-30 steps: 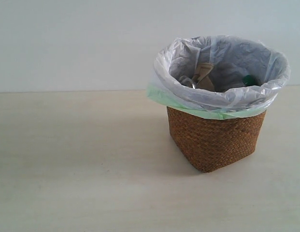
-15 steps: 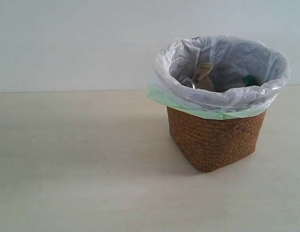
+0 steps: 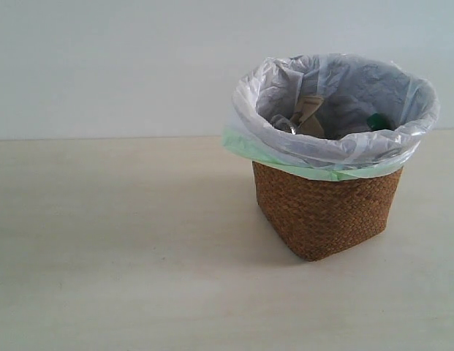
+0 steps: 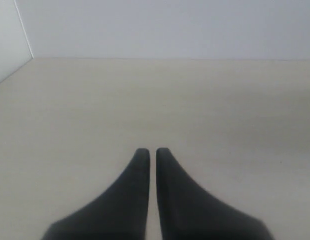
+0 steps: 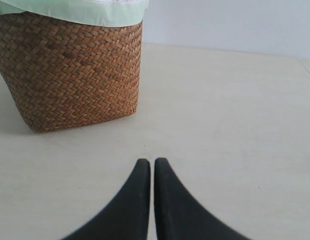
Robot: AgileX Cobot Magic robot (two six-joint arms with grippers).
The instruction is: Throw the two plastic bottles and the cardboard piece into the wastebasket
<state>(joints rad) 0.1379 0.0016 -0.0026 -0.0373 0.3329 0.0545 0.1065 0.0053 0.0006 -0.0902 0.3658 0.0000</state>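
Observation:
The brown wicker wastebasket [image 3: 325, 212] stands on the table at the right of the exterior view, lined with a white bag with a pale green edge. Inside it I see the grey-beige cardboard piece [image 3: 308, 115] and a green bottle cap [image 3: 378, 121]; the bottles' bodies and the black-capped bottle are hidden by the bag. Neither arm shows in the exterior view. My left gripper [image 4: 153, 150] is shut with nothing in it, over bare table. My right gripper [image 5: 152, 161] is shut and empty, a short way from the wastebasket's woven wall [image 5: 75, 75].
A pale wooden table [image 3: 117, 248] runs under everything, with a plain white wall [image 3: 110, 66] behind it. The left wrist view shows a wall corner [image 4: 22, 30] at the table's far edge.

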